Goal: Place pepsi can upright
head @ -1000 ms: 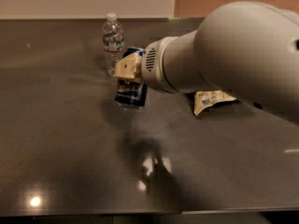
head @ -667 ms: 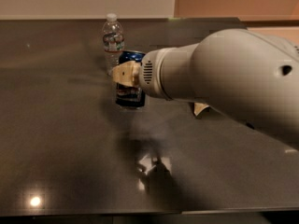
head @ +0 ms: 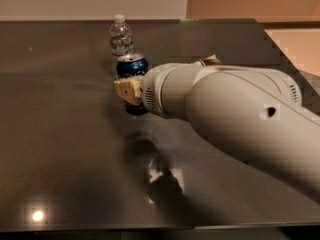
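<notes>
The white arm (head: pixel 235 114) fills the right side over the dark table (head: pixel 60 154). A water bottle (head: pixel 120 36) stands just beyond the gripper (head: pixel 128 90), which pinches the upright pepsi can (head: pixel 132 66) at mid-height. The far finger is hidden. Behind the arm, right of the gripper, a packet (head: pixel 210 60) barely shows.

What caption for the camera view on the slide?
Robot gripper holds the pepsi can upright on or just above the dark table, in front of a water bottle.

A clear water bottle (head: pixel 120 38) stands upright on the dark table (head: pixel 60 149), just beyond the tool (head: pixel 129 90).
</notes>
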You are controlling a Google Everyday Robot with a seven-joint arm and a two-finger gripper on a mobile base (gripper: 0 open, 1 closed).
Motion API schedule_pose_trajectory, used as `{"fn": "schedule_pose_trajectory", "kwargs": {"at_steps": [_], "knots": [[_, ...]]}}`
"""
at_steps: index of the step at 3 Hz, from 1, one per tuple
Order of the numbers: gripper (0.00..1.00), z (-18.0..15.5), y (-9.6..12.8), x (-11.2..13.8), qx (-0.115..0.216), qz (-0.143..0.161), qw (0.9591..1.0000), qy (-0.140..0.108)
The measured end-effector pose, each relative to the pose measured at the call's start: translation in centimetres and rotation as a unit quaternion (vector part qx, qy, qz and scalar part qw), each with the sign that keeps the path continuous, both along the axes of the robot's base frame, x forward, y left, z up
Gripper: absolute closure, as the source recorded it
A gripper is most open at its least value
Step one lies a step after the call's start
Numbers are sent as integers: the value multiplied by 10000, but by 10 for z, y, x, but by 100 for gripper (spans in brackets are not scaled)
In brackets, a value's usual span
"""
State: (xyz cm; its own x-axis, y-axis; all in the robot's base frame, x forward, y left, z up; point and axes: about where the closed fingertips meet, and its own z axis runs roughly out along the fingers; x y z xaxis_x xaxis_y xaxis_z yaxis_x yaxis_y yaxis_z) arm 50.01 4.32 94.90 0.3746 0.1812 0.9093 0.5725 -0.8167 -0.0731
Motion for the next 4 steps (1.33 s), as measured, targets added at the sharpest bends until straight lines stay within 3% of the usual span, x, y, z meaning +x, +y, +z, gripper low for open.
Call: {"fn": "schedule_pose_trajectory", "kwargs": {"at_steps": [1,4], "knots": [[100,-4,2,3,-254,151,9987,-421],[100,-21,10,19,81,128,9981,-596]]}}
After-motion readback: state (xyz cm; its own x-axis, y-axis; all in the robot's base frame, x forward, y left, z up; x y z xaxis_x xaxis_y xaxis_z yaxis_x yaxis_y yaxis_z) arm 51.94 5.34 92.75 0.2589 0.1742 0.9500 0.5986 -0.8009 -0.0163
